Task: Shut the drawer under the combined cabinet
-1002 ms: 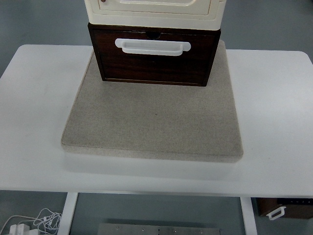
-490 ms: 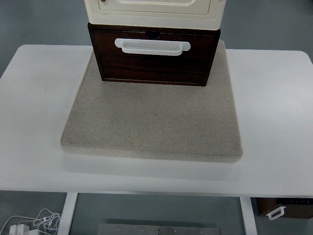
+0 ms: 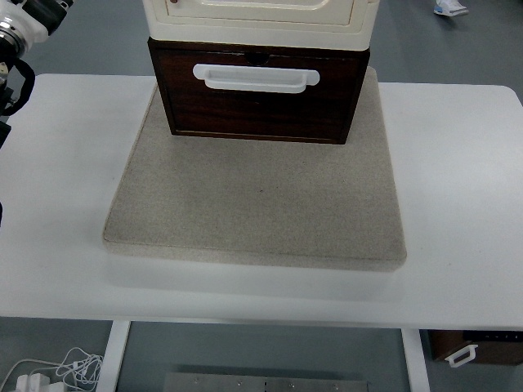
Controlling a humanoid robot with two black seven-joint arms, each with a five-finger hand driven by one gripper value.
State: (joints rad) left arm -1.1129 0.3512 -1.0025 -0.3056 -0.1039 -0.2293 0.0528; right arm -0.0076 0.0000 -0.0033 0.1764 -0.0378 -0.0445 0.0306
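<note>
Left arm (image 3: 18,33) just entering at the upper left corner, well left of the drawer: white and black parts only, with black cable; hand itself cut off by the edge, so finger state cannot be told, and nothing seen held. No right arm in view.

One drawer (image 3: 257,94), dark brown wood, at top centre, sitting under one cream cabinet (image 3: 260,16) and flush with the cabinet's front, so shut. One white handle (image 3: 255,77) across the drawer's front face, near its upper edge. One small dark notch (image 3: 258,58) above the handle, at the drawer's top rim.

One grey mat (image 3: 257,200) under the drawer, square-ish, spreading from the drawer towards the camera; drawer resting on its far part. One white table (image 3: 458,196) under the mat, bare on both sides of it.

Below the table's near edge: two white legs, one tangle of white cable (image 3: 57,371) far down-left of the drawer, one dark box (image 3: 478,347) with a white handle far down-right. One bit of a shoe (image 3: 449,8) on the floor, up-right of the drawer.
</note>
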